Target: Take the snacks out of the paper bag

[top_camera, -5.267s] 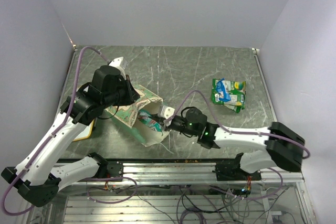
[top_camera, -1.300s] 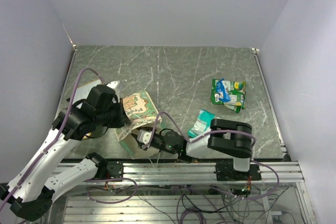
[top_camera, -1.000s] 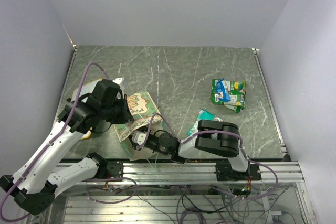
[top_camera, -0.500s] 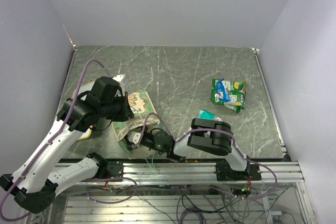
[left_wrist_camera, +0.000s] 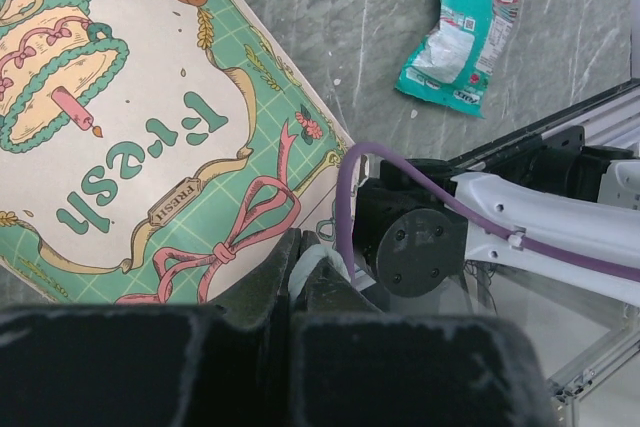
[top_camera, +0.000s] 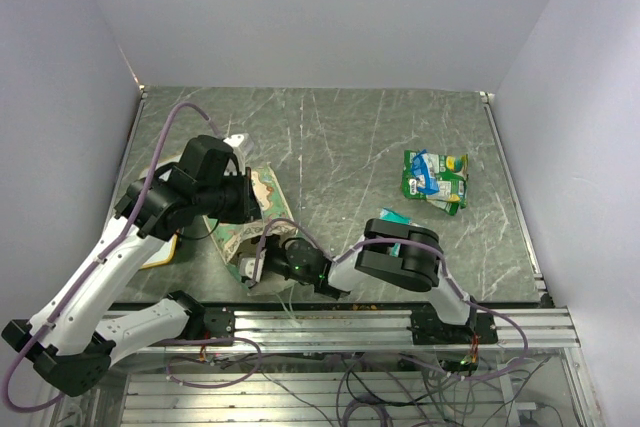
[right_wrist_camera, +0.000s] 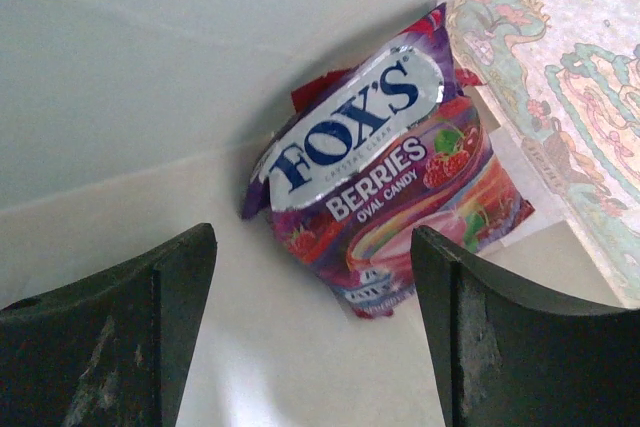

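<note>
Left fingers are pinched shut on the bag's near rim, holding it. Right fingers are spread wide inside its mouth, gripping nothing. On the tabletop the bag sits tilted near the front edge, printed side up. Well apart to the right, green packets lie in a small heap, and a teal packet lies alone nearer the bag. That much looks done. One magenta packet is left in the bag's cream inner corner, just beyond the open fingertips. A red edge shows behind it; whether that is another packet cannot be told.
</note>
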Robot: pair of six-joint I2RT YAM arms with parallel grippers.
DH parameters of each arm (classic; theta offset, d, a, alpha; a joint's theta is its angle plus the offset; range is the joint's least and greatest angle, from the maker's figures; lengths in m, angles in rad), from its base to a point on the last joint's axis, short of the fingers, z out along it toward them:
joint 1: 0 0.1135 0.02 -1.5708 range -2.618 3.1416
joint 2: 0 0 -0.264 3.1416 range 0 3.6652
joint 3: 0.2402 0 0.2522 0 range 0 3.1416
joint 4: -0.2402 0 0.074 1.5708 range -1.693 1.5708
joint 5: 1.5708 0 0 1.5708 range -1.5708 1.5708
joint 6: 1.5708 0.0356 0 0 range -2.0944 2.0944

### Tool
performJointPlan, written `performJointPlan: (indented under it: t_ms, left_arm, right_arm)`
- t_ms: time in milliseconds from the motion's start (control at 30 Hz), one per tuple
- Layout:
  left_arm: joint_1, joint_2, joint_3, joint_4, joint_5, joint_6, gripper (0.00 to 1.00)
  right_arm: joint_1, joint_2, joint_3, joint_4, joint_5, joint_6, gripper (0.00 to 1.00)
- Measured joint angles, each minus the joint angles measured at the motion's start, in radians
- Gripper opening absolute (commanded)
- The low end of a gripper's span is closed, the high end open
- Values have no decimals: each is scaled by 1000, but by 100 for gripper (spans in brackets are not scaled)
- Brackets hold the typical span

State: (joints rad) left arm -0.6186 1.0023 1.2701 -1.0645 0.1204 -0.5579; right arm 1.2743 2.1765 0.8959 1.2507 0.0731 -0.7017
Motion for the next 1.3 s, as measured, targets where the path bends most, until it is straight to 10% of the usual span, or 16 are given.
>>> performJointPlan:
  t_ms: [933,1300]
  left_arm:
    - [5,21,-24,126,68,2,7]
    - [5,37,-24,128,113,29,7]
  right_arm:
    - [-86,-53,148,-281,-214,-330,100]
    - [-101,44,277,-377,-249,-340,74]
